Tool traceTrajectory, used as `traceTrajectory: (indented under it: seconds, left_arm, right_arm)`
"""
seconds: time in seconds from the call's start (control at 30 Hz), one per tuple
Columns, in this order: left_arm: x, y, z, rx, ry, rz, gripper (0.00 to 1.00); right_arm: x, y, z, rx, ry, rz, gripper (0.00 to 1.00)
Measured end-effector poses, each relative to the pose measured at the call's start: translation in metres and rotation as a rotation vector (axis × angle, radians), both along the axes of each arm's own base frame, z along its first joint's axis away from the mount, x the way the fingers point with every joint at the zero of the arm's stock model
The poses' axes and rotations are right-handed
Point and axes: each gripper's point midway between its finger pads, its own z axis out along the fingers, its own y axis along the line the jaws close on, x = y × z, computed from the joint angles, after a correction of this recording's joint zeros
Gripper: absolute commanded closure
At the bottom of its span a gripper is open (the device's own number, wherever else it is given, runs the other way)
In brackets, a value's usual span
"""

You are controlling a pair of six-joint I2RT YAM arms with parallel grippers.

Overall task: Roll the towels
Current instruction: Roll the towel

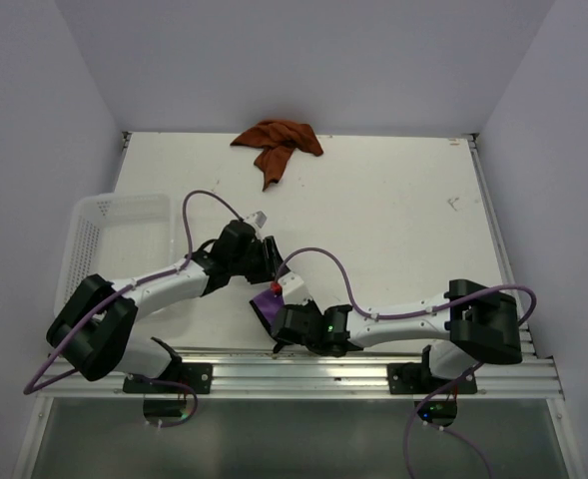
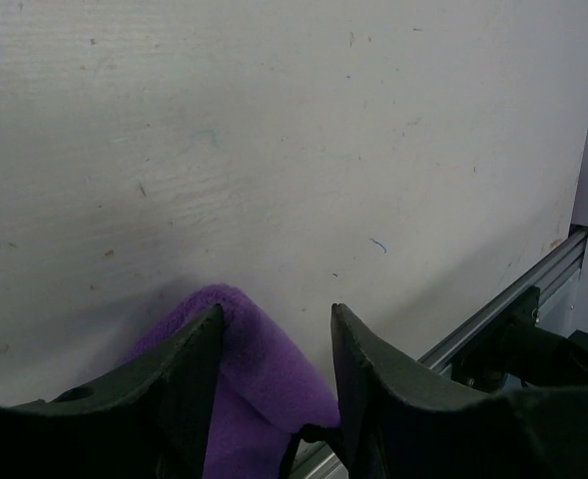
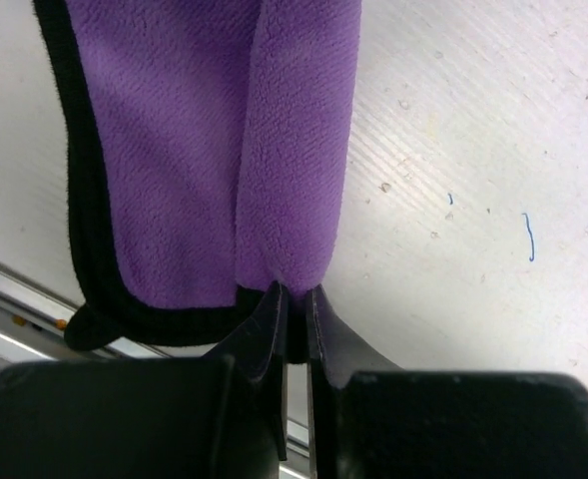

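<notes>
The purple towel (image 1: pixel 268 303) with black edging lies folded lengthwise near the table's front edge, between the two arms. My right gripper (image 3: pixel 295 291) is shut on the near end of the fold of the purple towel (image 3: pixel 284 150). In the overhead view the right gripper (image 1: pixel 280 319) sits at the towel's near side. My left gripper (image 2: pixel 278 311) stands open over the other end of the purple towel (image 2: pixel 259 374); the cloth touches only its left finger (image 2: pixel 189 374). The rust orange towel (image 1: pixel 278 141) lies crumpled at the table's far edge, away from both grippers.
A white perforated basket (image 1: pixel 86 239) stands at the table's left edge, beside the left arm. An aluminium rail (image 1: pixel 303 367) runs along the front edge, just in front of the purple towel. White walls close in the table at the back and both sides.
</notes>
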Motion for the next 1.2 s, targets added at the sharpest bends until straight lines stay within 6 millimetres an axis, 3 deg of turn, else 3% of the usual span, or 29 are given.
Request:
traceTrajectory:
  seconds: [0.7, 1.2]
  left_arm:
    - [-0.011, 0.011, -0.001, 0.155, 0.009, -0.067, 0.5]
    - [-0.019, 0.028, -0.034, 0.349, 0.015, -0.081, 0.65]
  right_arm:
    - [0.004, 0.002, 0.0, -0.153, -0.111, -0.012, 1.0]
    - [-0.004, 0.007, 0.006, -0.325, -0.247, 0.035, 1.0]
